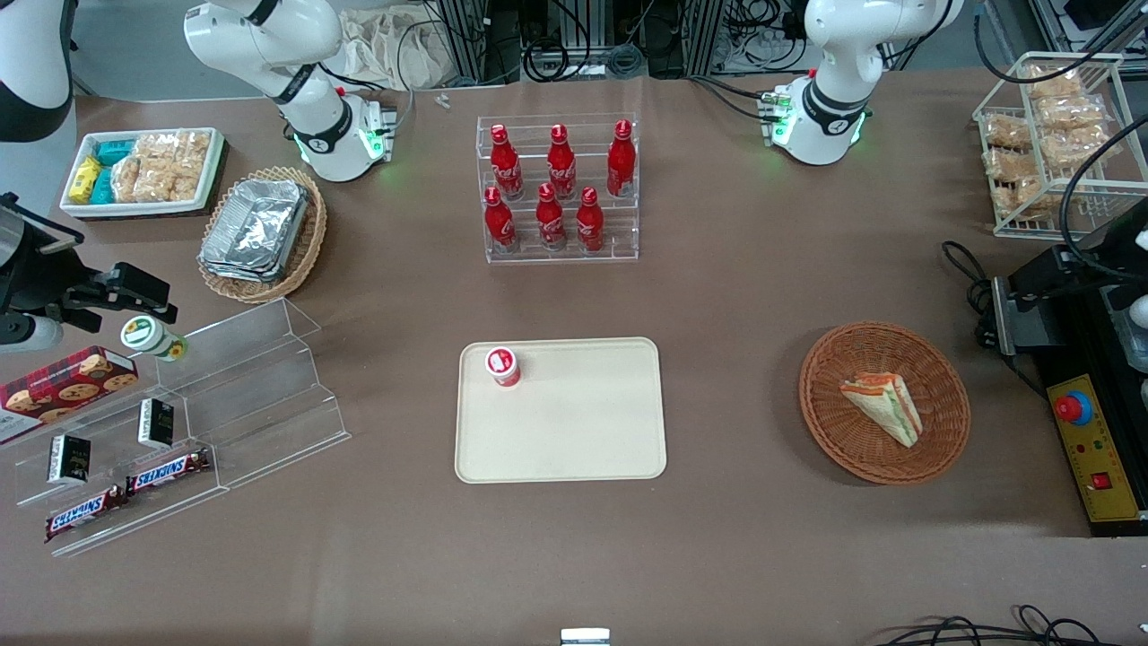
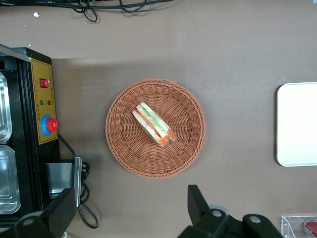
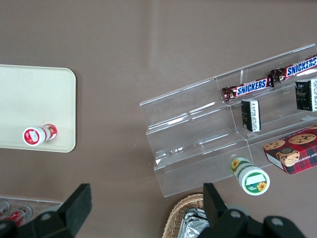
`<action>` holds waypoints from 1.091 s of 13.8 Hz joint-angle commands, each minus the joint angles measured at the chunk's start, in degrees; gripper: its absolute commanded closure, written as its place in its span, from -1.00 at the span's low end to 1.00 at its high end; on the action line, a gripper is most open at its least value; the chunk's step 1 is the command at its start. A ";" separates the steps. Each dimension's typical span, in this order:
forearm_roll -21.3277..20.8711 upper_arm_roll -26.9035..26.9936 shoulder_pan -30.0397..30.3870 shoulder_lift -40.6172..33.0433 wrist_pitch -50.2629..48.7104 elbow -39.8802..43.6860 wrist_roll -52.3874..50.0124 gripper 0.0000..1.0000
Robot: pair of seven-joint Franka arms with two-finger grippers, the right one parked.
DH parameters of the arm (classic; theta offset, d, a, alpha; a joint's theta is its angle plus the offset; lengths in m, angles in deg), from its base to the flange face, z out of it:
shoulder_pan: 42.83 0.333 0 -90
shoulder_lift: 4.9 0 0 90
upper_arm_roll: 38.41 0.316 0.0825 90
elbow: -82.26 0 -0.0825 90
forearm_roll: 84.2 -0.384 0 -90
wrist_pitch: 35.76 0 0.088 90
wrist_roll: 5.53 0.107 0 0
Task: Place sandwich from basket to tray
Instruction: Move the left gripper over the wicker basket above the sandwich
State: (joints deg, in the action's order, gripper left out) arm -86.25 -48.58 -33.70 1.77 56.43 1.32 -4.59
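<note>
A brown worktop (image 1: 735,296) carries the scene, with the cream tray (image 1: 574,422) lying near its middle, bare except for a small red-capped cup (image 1: 503,365) standing in one corner. Toward the working arm's end sits the round reddish-brown basket (image 1: 883,404), well apart from the tray, with the wrapped sandwich (image 1: 883,408) lying flat inside it, roughly central. The left arm's gripper (image 2: 131,215) hangs high above the worktop with its two fingers spread wide and holding nothing. Seen from the wrist camera, the basket (image 2: 155,128) and sandwich (image 2: 154,124) lie directly ahead of the spread fingers, not yet beneath them. The wedge's long axis runs diagonally across the basket, slanted to the line between the fingers. By that reading, the pick calls for an advance over the basket, a wrist turn to close across the wedge's narrow width, then a descent.
</note>
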 commanded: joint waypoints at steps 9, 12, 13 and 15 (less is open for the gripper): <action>-0.06 -0.63 -0.26 0.09 0.26 -4.47 0.38 -1.00; 0.38 -0.46 -0.08 -0.96 7.09 -12.46 0.03 -1.00; 0.56 -0.46 0.09 -1.23 9.21 -15.10 -2.67 -1.00; 0.65 -0.46 0.01 -0.62 12.55 -18.10 -6.90 -1.00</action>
State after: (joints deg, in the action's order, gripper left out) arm -86.25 -49.17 -33.66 2.45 65.64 -12.64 -8.18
